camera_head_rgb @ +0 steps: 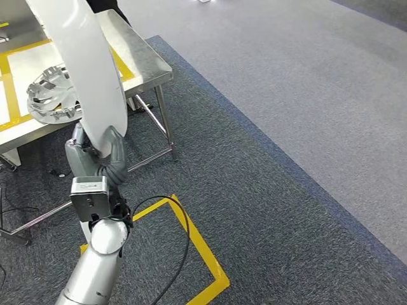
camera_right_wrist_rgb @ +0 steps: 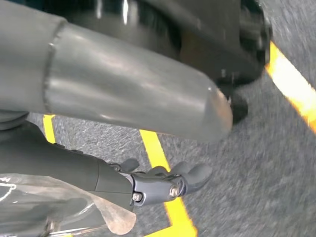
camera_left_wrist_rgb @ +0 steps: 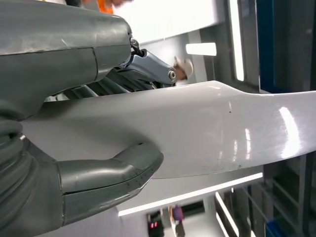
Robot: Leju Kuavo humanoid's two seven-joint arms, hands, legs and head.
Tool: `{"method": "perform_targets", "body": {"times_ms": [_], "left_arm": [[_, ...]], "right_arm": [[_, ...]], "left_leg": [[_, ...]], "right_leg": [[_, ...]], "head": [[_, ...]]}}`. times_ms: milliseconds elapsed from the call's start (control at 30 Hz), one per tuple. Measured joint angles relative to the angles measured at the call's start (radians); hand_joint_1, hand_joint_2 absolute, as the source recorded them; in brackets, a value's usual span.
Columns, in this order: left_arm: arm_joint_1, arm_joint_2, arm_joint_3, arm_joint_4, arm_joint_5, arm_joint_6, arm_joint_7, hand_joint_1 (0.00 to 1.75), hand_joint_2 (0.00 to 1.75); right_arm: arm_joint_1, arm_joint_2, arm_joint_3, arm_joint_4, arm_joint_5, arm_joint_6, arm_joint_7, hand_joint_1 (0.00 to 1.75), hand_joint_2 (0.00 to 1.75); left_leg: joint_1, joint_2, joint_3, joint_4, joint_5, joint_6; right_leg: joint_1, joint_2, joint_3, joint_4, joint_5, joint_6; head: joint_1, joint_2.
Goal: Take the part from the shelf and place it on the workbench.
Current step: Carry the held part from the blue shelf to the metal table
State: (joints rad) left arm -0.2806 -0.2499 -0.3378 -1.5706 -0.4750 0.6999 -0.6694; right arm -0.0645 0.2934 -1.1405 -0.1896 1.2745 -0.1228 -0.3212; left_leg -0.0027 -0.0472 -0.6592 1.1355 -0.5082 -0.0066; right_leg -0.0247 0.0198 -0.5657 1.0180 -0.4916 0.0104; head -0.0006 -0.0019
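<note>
A long white curved part (camera_head_rgb: pixel 89 70) stands nearly upright in front of the workbench (camera_head_rgb: pixel 144 60), its upper end leaning over the bench top. My left hand (camera_head_rgb: pixel 104 160) grips its lower end, with the thumb on one face and the fingers on the other. In the left wrist view the white part (camera_left_wrist_rgb: pixel 223 128) runs across the picture between the thick thumb (camera_left_wrist_rgb: pixel 111 173) and the fingers (camera_left_wrist_rgb: pixel 149 64). In the right wrist view my right hand (camera_right_wrist_rgb: pixel 164 148) hangs above the carpet, fingers apart from the thumb and holding nothing.
A round silver ribbed part (camera_head_rgb: pixel 50 95) lies on the bench inside yellow tape lines. The steel bench legs (camera_head_rgb: pixel 165 121) stand close ahead. A yellow floor marking (camera_head_rgb: pixel 201 248) and a black cable (camera_head_rgb: pixel 184 244) lie on the dark carpet. A person (camera_left_wrist_rgb: pixel 182 66) stands beyond.
</note>
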Motion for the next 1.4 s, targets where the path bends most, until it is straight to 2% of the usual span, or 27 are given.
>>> {"method": "perform_targets", "body": {"times_ms": [67, 100, 133, 200, 233, 300, 333, 400, 467, 533, 567, 600, 633, 667, 700, 767, 833, 900, 967, 1033, 1100, 1133, 1167, 1233, 1267, 1333, 1400], "left_arm": [[0.003, -0.005, 0.005, 0.002, -0.001, 0.000, -0.001, 1.75, 1.75], [0.005, -0.006, 0.006, 0.003, -0.002, 0.000, -0.001, 1.75, 1.75], [0.007, -0.006, 0.008, 0.004, -0.002, 0.000, -0.001, 1.75, 1.75], [0.008, -0.007, 0.010, 0.004, 0.004, 0.000, -0.001, 1.75, 1.75], [0.007, -0.008, 0.011, 0.004, 0.013, 0.000, -0.001, 1.75, 1.75], [0.003, -0.007, 0.010, 0.005, 0.038, 0.000, 0.000, 1.75, 1.75], [0.001, -0.004, 0.009, 0.005, 0.049, 0.000, 0.002, 1.75, 1.75], [0.001, 0.009, 0.008, 0.003, 0.067, 0.001, 0.014, 1.75, 1.75], [-0.002, 0.026, 0.006, -0.001, 0.083, 0.001, 0.029, 1.75, 1.75], [-0.005, 0.038, 0.002, -0.003, 0.096, 0.000, 0.042, 1.75, 1.75], [-0.005, 0.043, 0.000, -0.003, 0.102, 0.000, 0.048, 1.75, 1.75], [-0.006, 0.049, -0.002, -0.003, 0.105, -0.001, 0.055, 1.75, 1.75], [-0.006, 0.055, -0.003, -0.003, 0.105, -0.001, 0.062, 1.75, 1.75], [-0.006, 0.061, -0.003, -0.004, 0.102, -0.001, 0.066, 1.75, 1.75], [-0.005, 0.068, -0.003, -0.007, 0.099, -0.001, 0.068, 1.75, 1.75], [-0.002, 0.085, -0.002, -0.012, 0.100, -0.001, 0.066, 1.75, 1.75], [0.005, 0.103, -0.001, -0.018, 0.105, 0.000, 0.064, 1.75, 1.75], [0.013, 0.117, 0.000, -0.025, 0.107, 0.001, 0.062, 1.75, 1.75], [0.017, 0.129, 0.001, -0.031, 0.105, 0.001, 0.062, 1.75, 1.75], [0.016, 0.135, 0.001, -0.034, 0.105, 0.001, 0.063, 1.75, 1.75], [0.020, 0.140, 0.001, -0.034, 0.104, 0.001, 0.067, 1.75, 1.75], [0.023, 0.142, 0.001, -0.034, 0.102, 0.001, 0.069, 1.75, 1.75], [0.025, 0.144, 0.001, -0.034, 0.101, 0.001, 0.070, 1.75, 1.75], [0.027, 0.146, 0.001, -0.034, 0.097, 0.001, 0.071, 1.75, 1.75], [0.027, 0.145, 0.001, -0.034, 0.096, 0.001, 0.071, 1.75, 1.75], [0.028, 0.145, 0.001, -0.034, 0.093, 0.001, 0.070, 1.75, 1.75], [0.033, 0.146, 0.002, -0.035, 0.090, 0.001, 0.070, 1.75, 1.75]], "right_arm": [[0.002, 0.000, 0.000, 0.000, -0.001, -0.001, 0.000, 0.00, 0.00], [0.002, 0.000, 0.000, 0.000, -0.001, -0.001, 0.000, 0.00, 0.00], [0.001, 0.000, -0.001, 0.000, -0.002, -0.001, 0.000, 0.00, 0.00], [-0.002, 0.001, -0.002, 0.000, -0.002, -0.001, 0.000, 0.00, 0.00], [-0.003, 0.002, -0.002, 0.000, -0.002, -0.001, 0.000, 0.00, 0.00], [-0.005, 0.005, -0.002, 0.000, -0.001, -0.001, -0.001, 0.00, 0.00], [-0.006, 0.006, -0.003, 0.000, 0.001, -0.001, -0.001, 0.00, 0.00], [-0.010, 0.008, -0.003, 0.000, 0.004, -0.001, -0.001, 0.00, 0.00], [-0.016, 0.010, -0.003, 0.000, 0.007, 0.000, 0.000, 0.00, 0.00], [-0.018, 0.011, -0.003, 0.000, 0.007, -0.003, 0.005, 0.00, 0.00], [-0.019, 0.011, -0.003, 0.000, 0.008, -0.005, 0.009, 0.00, 0.00], [-0.019, 0.011, -0.003, 0.000, 0.009, -0.009, 0.014, 0.00, 0.00], [-0.018, 0.011, -0.003, 0.000, 0.014, -0.012, 0.016, 0.00, 0.00], [-0.015, 0.011, -0.002, 0.000, 0.021, -0.012, 0.013, 0.00, 0.00], [-0.011, 0.010, 0.000, 0.000, 0.029, -0.008, 0.003, 0.00, 0.00], [0.005, 0.005, 0.005, 0.000, 0.040, 0.010, -0.026, 0.00, 0.00], [0.021, 0.000, 0.010, 0.000, 0.044, 0.023, -0.043, 0.00, 0.00], [0.031, -0.003, 0.013, 0.000, 0.045, 0.028, -0.050, 0.00, 0.00], [0.036, -0.005, 0.017, 0.000, 0.047, 0.029, -0.054, 0.00, 0.00], [0.038, -0.006, 0.020, 0.000, 0.048, 0.030, -0.054, 0.00, 0.00], [0.043, -0.006, 0.021, 0.000, 0.048, 0.030, -0.053, 0.00, 0.00], [0.044, -0.006, 0.021, 0.000, 0.047, 0.030, -0.052, 0.00, 0.00], [0.045, -0.006, 0.021, 0.000, 0.046, 0.030, -0.051, 0.00, 0.00], [0.045, -0.006, 0.021, 0.000, 0.045, 0.030, -0.050, 0.00, 0.00], [0.045, -0.006, 0.021, 0.000, 0.045, 0.029, -0.050, 0.00, 0.00], [0.042, -0.007, 0.021, 0.000, 0.041, 0.028, -0.049, 0.00, 0.00], [0.039, -0.007, 0.021, 0.000, 0.037, 0.023, -0.047, 0.00, 0.00]], "left_leg": [[0.003, 0.032, -0.059, 0.132, -0.058, -0.006], [0.003, 0.037, -0.075, 0.170, -0.066, -0.007], [0.004, 0.040, -0.073, 0.169, -0.054, -0.006], [0.002, 0.058, -0.015, 0.061, 0.011, 0.001], [-0.004, 0.084, 0.020, -0.007, 0.036, 0.007], [-0.016, 0.126, 0.060, -0.094, 0.055, 0.020], [-0.021, 0.132, 0.061, -0.104, 0.049, 0.024], [-0.018, 0.108, 0.059, -0.112, 0.053, 0.033], [-0.011, 0.084, 0.061, -0.120, 0.059, 0.043], [-0.006, 0.058, 0.061, -0.122, 0.063, 0.050], [-0.005, 0.044, 0.061, -0.122, 0.063, 0.052], [-0.006, 0.029, 0.061, -0.121, 0.063, 0.053], [-0.006, 0.013, 0.061, -0.121, 0.063, 0.053], [-0.005, -0.003, 0.062, -0.120, 0.063, 0.052], [-0.005, -0.018, 0.064, -0.118, 0.062, 0.051], [-0.004, -0.046, 0.062, -0.113, 0.059, 0.045], [-0.002, -0.068, 0.055, -0.110, 0.060, 0.033], [0.002, -0.084, 0.050, -0.110, 0.062, 0.022], [0.000, -0.047, 0.038, -0.082, 0.042, 0.010], [0.001, 0.013, -0.008, 0.020, -0.013, -0.002], [0.008, 0.033, -0.067, 0.143, -0.061, -0.010], [0.011, 0.036, -0.079, 0.168, -0.061, -0.013], [0.013, 0.040, -0.072, 0.154, -0.042, -0.014], [0.013, 0.064, -0.013, 0.033, 0.027, -0.012], [0.010, 0.078, 0.021, -0.031, 0.049, -0.008], [0.004, 0.094, 0.056, -0.100, 0.058, 0.002], [0.002, 0.085, 0.058, -0.106, 0.052, 0.014]], "right_leg": [[0.004, -0.033, 0.000, 0.000, -0.003, -0.005], [0.005, -0.049, 0.001, 0.000, -0.004, -0.006], [0.005, -0.065, 0.002, 0.000, -0.005, -0.007], [0.007, -0.091, 0.008, 0.001, -0.009, -0.005], [0.009, -0.102, 0.011, 0.001, -0.012, -0.003], [0.014, -0.123, 0.014, 0.002, -0.016, 0.005], [0.017, -0.135, 0.014, 0.001, -0.018, 0.010], [0.017, -0.150, 0.016, 0.002, -0.023, 0.020], [0.014, -0.106, -0.001, 0.040, -0.051, 0.029], [0.010, -0.044, -0.059, 0.158, -0.107, 0.035], [0.010, -0.030, -0.095, 0.227, -0.132, 0.037], [0.010, -0.025, -0.123, 0.273, -0.141, 0.038], [0.010, -0.022, -0.135, 0.285, -0.130, 0.038], [0.010, -0.020, -0.128, 0.256, -0.101, 0.037], [0.009, -0.012, -0.104, 0.195, -0.059, 0.036], [0.004, 0.032, -0.045, 0.064, -0.005, 0.031], [0.002, 0.060, -0.015, 0.008, 0.001, 0.025], [0.003, 0.042, -0.008, 0.001, 0.001, 0.017], [0.001, 0.018, -0.001, -0.006, 0.002, 0.004], [0.001, -0.010, 0.006, -0.009, -0.001, -0.007], [0.002, -0.040, 0.010, -0.009, -0.005, -0.011], [0.002, -0.055, 0.012, -0.009, -0.008, -0.010], [0.002, -0.069, 0.014, -0.009, -0.010, -0.009], [0.002, -0.092, 0.023, -0.009, -0.017, -0.002], [0.004, -0.101, 0.024, -0.008, -0.022, 0.003], [0.009, -0.114, 0.029, -0.008, -0.028, 0.015], [0.011, -0.125, 0.036, -0.011, -0.031, 0.026]], "head": [[-0.004, 0.000], [-0.004, 0.000], [-0.004, 0.000], [-0.004, 0.000], [-0.004, 0.000], [-0.004, 0.000], [-0.004, 0.000], [-0.003, 0.000], [-0.001, 0.000], [0.004, 0.000], [0.005, 0.000], [0.006, 0.000], [0.006, 0.000], [0.006, 0.000], [0.006, 0.000], [0.005, 0.000], [0.005, 0.000], [0.005, 0.000], [0.000, 0.000], [-0.008, 0.000], [-0.010, 0.000], [-0.010, 0.000], [-0.010, 0.000], [-0.010, 0.000], [-0.010, 0.000], [-0.010, 0.000], [-0.009, 0.000]]}}
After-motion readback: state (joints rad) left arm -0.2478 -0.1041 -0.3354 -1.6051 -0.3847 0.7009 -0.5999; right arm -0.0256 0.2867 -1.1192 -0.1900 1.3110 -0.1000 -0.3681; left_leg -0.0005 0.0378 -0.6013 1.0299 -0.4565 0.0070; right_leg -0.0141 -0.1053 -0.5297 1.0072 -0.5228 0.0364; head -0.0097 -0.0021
